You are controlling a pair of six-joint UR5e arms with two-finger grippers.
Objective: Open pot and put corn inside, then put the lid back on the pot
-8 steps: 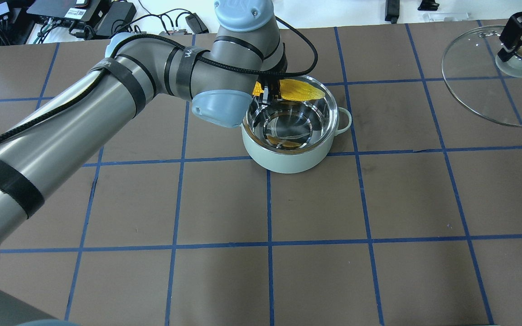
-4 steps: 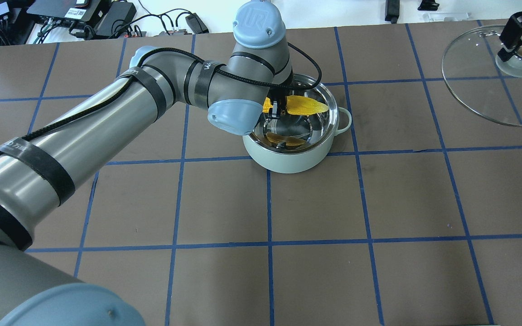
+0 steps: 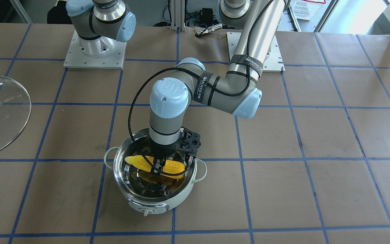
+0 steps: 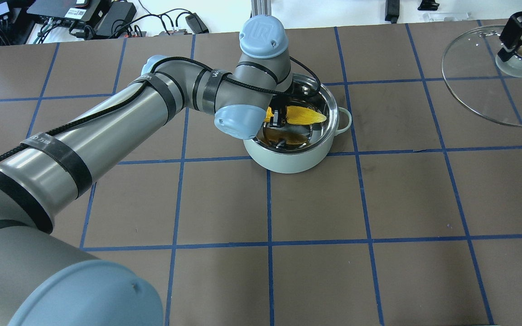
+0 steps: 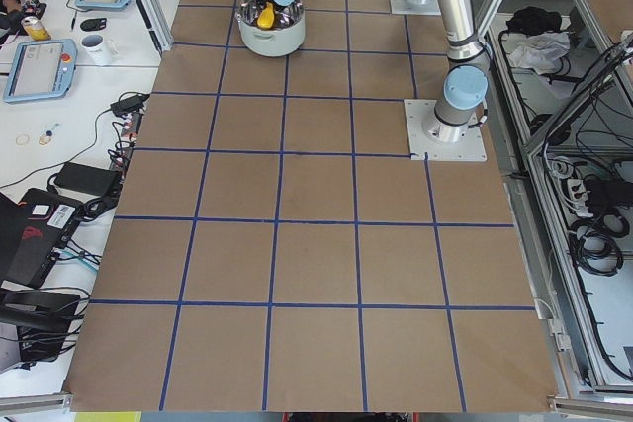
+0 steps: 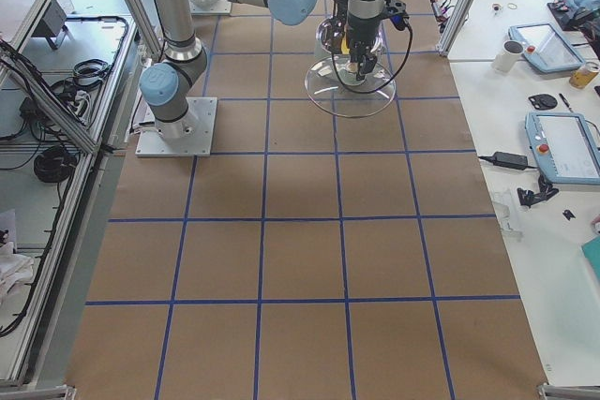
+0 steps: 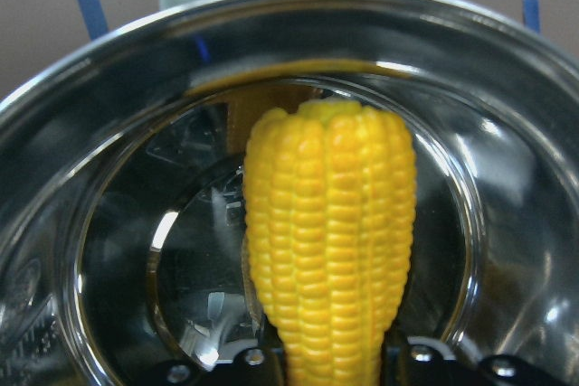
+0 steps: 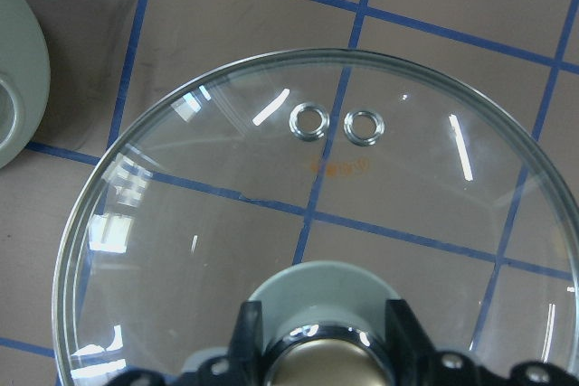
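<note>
The pale green pot (image 4: pixel 288 163) stands open at the table's middle back; it also shows in the front view (image 3: pixel 157 205). My left gripper (image 4: pixel 279 118) is shut on the yellow corn (image 4: pixel 305 116) and holds it level inside the pot's mouth. In the left wrist view the corn (image 7: pixel 330 250) points at the pot's far wall (image 7: pixel 298 15). I cannot tell whether it touches the bottom. My right gripper (image 4: pixel 520 45) is shut on the knob of the glass lid (image 4: pixel 474 90) and holds it far to the right of the pot. The lid fills the right wrist view (image 8: pixel 271 223).
The table has brown paper with a blue tape grid. Electronics and cables (image 4: pixel 84 18) lie beyond its far edge. The arms' base plates (image 3: pixel 95 54) sit on the robot's side. My left arm (image 4: pixel 107 122) crosses the table's left half.
My left gripper has brought the corn from the pot's far rim toward its middle and lower into the pot. The right gripper and the lid have not moved.
</note>
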